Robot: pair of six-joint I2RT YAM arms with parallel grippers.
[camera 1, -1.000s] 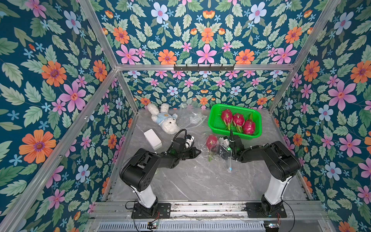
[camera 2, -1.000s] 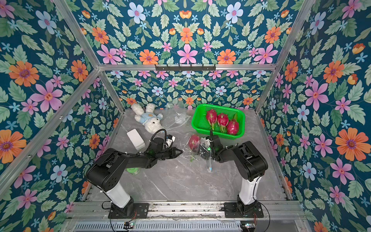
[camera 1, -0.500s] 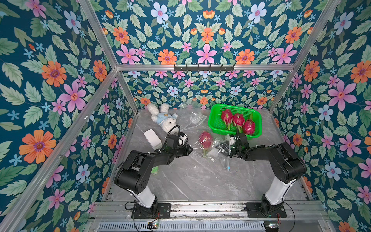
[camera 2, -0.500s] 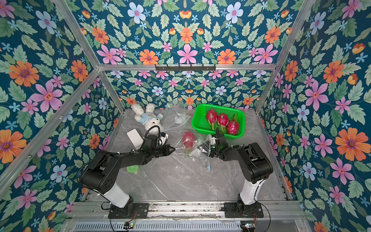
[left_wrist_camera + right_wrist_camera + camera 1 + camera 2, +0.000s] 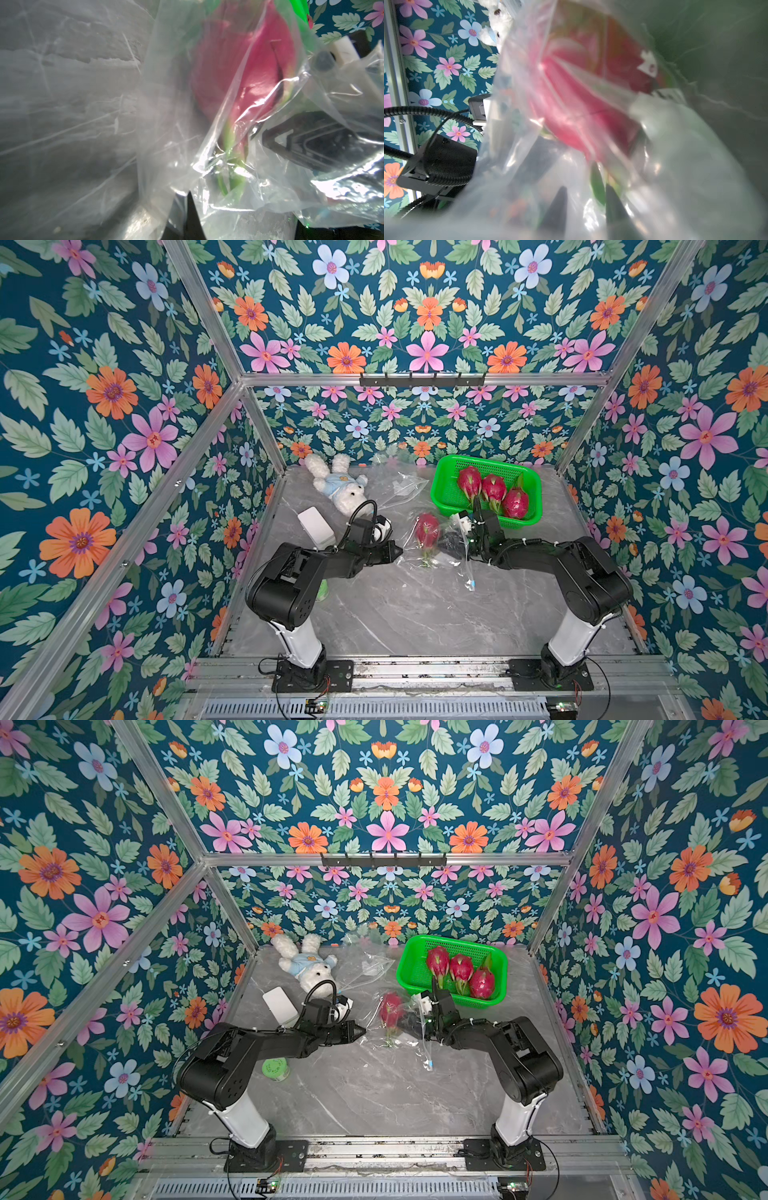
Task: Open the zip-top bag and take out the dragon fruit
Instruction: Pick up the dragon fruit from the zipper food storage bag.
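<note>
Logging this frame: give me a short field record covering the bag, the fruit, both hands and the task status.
bag: clear plastic zip-top bag, crumpled, between the two hands
bagged fruit: one magenta dragon fruit with green scales, inside the bag
basket: green plastic mesh basket holding three more dragon fruits
left hand: shut, apparently pinching the bag's edge
right hand: jaws apart, pressed against the bag film by the fruit
status: bagged fruit not yet out
</note>
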